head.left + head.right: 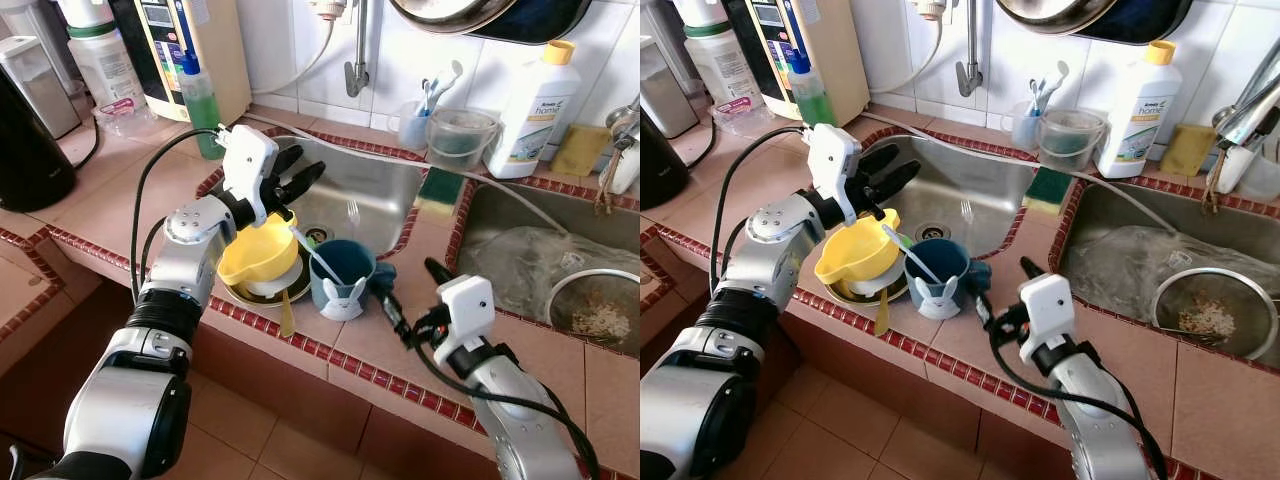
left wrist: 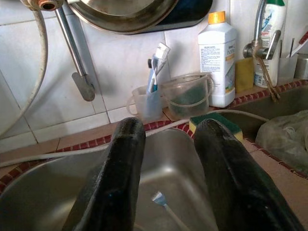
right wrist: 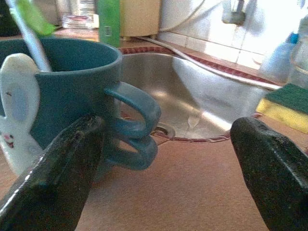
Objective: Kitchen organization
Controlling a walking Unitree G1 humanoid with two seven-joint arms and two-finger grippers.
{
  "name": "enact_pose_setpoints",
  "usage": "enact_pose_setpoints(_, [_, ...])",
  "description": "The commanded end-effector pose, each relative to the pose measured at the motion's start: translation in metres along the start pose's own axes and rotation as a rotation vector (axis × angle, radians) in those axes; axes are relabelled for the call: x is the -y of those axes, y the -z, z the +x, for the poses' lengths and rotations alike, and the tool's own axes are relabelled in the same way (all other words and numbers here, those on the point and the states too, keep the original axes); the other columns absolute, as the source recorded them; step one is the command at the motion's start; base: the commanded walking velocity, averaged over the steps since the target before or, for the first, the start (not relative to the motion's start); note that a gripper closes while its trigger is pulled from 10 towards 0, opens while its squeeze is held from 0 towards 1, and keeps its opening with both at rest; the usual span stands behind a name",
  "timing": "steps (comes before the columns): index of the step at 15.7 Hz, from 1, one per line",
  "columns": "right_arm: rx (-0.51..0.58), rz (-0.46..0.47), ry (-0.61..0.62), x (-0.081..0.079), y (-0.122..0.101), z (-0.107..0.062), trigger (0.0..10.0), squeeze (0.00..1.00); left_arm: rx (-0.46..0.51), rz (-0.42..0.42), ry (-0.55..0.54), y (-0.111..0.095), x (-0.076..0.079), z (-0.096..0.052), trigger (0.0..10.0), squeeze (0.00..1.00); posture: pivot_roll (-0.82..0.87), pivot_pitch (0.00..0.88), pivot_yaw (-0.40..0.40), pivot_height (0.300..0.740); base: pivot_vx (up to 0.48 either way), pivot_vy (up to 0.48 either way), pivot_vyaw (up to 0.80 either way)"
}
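Black right gripper [image 3: 163, 159] wide beside mug [image 3: 62, 91]

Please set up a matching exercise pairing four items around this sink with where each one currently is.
Things:
1. blue mug
2. yellow bowl
3. sponge
4. white bottle

Places:
A. on the rim between the two basins
B. at the tiled wall, behind the right basin
C. just ahead of the open right gripper, handle toward it
D. stacked on dishes below the left gripper

Pairs: 1-C, 2-D, 3-A, 4-B
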State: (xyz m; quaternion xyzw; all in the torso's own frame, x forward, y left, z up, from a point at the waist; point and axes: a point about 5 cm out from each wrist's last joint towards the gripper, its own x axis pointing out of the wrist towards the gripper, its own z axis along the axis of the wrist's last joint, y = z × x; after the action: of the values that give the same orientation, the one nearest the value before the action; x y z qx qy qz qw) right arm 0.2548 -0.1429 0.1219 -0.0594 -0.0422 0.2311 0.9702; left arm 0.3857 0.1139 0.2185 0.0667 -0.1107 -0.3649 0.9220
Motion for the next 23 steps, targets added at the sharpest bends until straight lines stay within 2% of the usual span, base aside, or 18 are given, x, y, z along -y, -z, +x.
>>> enact_pose_setpoints(1, [0.019, -0.001, -0.053, -0.007, -0.007, 0.000, 10.0, 0.00, 0.012, 0.011, -0.003, -0.007, -0.004, 0.003, 10.0, 1.00, -0.16, 0.037, 0.095, 0.740, 0.000, 0.000, 0.00])
enact_pose_setpoints(2, [0.024, -0.005, -0.100, -0.011, -0.012, -0.004, 10.0, 0.00, 0.013, 0.005, -0.012, -0.008, -0.005, 0.004, 10.0, 1.00, -0.17, 0.042, 0.101, 0.740, 0.000, 0.000, 0.00])
enact_pose_setpoints(3, [0.037, 0.002, -0.136, -0.013, -0.017, -0.008, 10.0, 0.00, 0.015, 0.003, -0.023, -0.010, -0.007, 0.005, 10.0, 0.87, -0.17, 0.044, 0.100, 0.740, 0.000, 0.000, 0.00])
enact_pose_setpoints(4, [0.047, 0.010, -0.152, -0.013, -0.020, -0.009, 10.0, 0.00, 0.017, 0.005, -0.033, -0.012, -0.008, 0.005, 10.0, 0.87, -0.18, 0.046, 0.101, 0.740, 0.000, 0.000, 0.00])
enact_pose_setpoints(5, [0.065, 0.038, -0.176, -0.014, -0.028, -0.011, 10.0, 0.00, 0.041, -0.019, -0.036, -0.017, -0.010, 0.005, 10.0, 0.00, -0.18, 0.047, 0.103, 0.740, 0.000, 0.000, 0.00])
enact_pose_setpoints(6, [0.085, 0.065, -0.208, -0.014, -0.038, -0.013, 10.0, 0.00, 0.069, -0.036, -0.036, -0.023, -0.012, 0.004, 10.0, 0.00, -0.18, 0.049, 0.101, 0.740, 0.000, 0.000, 0.00])
enact_pose_setpoints(9, [0.085, 0.063, -0.247, -0.014, -0.043, -0.014, 10.0, 0.00, 0.086, -0.040, -0.035, -0.029, -0.016, 0.002, 10.0, 0.00, -0.18, 0.051, 0.098, 0.740, 0.000, 0.000, 0.00])
enact_pose_setpoints(12, [0.105, 0.098, -0.254, -0.014, -0.050, -0.013, 10.0, 0.00, 0.087, -0.083, -0.044, -0.033, -0.021, -0.005, 10.0, 0.00, -0.18, 0.052, 0.098, 0.740, 0.000, 0.000, 0.00])
enact_pose_setpoints(13, [0.098, 0.114, -0.257, -0.015, -0.050, -0.015, 10.0, 0.00, 0.086, -0.125, -0.044, -0.037, -0.023, -0.015, 10.0, 0.00, -0.17, 0.053, 0.097, 0.740, 0.000, 0.000, 0.00])
enact_pose_setpoints(14, [0.087, 0.108, -0.258, -0.016, -0.047, -0.016, 10.0, 0.00, 0.075, -0.121, -0.040, -0.037, -0.022, -0.021, 10.0, 0.00, -0.17, 0.055, 0.099, 0.740, 0.000, 0.000, 0.00])
enact_pose_setpoints(15, [0.075, 0.100, -0.254, -0.015, -0.045, -0.017, 10.0, 0.00, 0.052, -0.105, -0.026, -0.036, -0.019, -0.028, 10.0, 0.00, -0.17, 0.056, 0.099, 0.740, 0.000, 0.000, 0.00])
enact_pose_setpoints(16, [0.057, 0.110, -0.233, -0.012, -0.040, -0.018, 10.0, 0.00, -0.011, -0.147, -0.006, -0.032, -0.013, -0.043, 10.0, 0.00, -0.17, 0.055, 0.099, 0.740, 0.000, 0.000, 0.00])
enact_pose_setpoints(17, [0.048, 0.111, -0.230, -0.011, -0.038, -0.019, 10.0, 0.00, -0.054, -0.177, -0.001, -0.029, -0.009, -0.049, 10.0, 0.00, -0.17, 0.055, 0.099, 0.740, 0.000, 0.000, 0.00])
enact_pose_setpoints(20, [0.031, 0.110, -0.238, -0.011, -0.034, -0.019, 10.0, 0.00, -0.175, -0.277, -0.012, -0.016, 0.005, -0.063, 10.0, 0.00, -0.16, 0.052, 0.090, 0.740, 0.000, 0.000, 0.00])
enact_pose_setpoints(23, [0.025, 0.110, -0.248, -0.011, -0.033, -0.018, 10.0, 0.00, -0.243, -0.356, -0.008, -0.011, 0.022, -0.069, 10.0, 0.00, -0.16, 0.049, 0.082, 0.740, 0.000, 0.000, 0.00])
